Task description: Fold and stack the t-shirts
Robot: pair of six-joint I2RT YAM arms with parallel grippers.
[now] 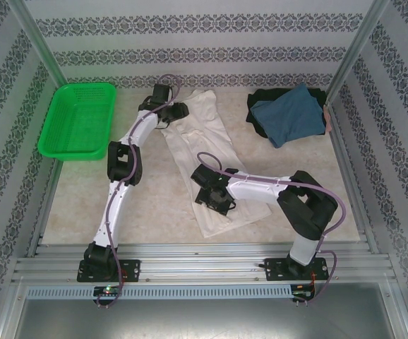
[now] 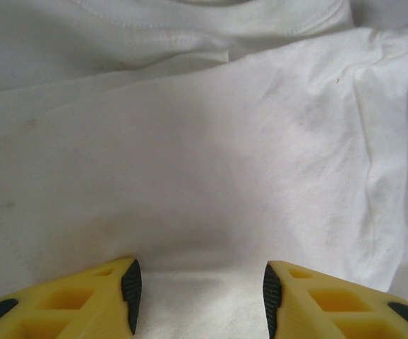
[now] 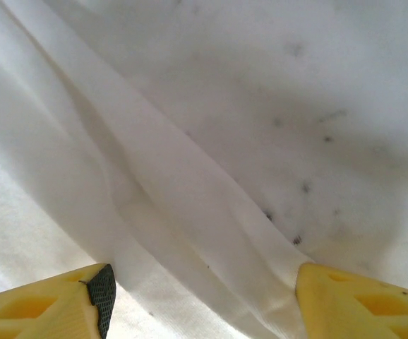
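Top external view first: from here the table has 3 shirts on it. The white t-shirt lies down the middle as a long narrow strip, running from the far side towards the arm bases and tilting a little to the right at the near end. The left arm reaches out to the strip's far end, and the left gripper sits at the cloth's left edge there. The right arm bends in from the right, and the right gripper is over the near half of the same shirt. Far right, well apart from all that, the teal-blue t-shirt lies crumpled on top of the black t-shirt, which pokes out on its left side. The green mesh basket is at the far left. In the left wrist view the left gripper has its 2 yellow fingers apart, with nothing between them, low over the white t-shirt; a stitched hem curves across the top. In the right wrist view the right gripper also stands spread wide, its fingers either side of a raised fold of the white t-shirt that runs diagonally down to the right-hand finger.
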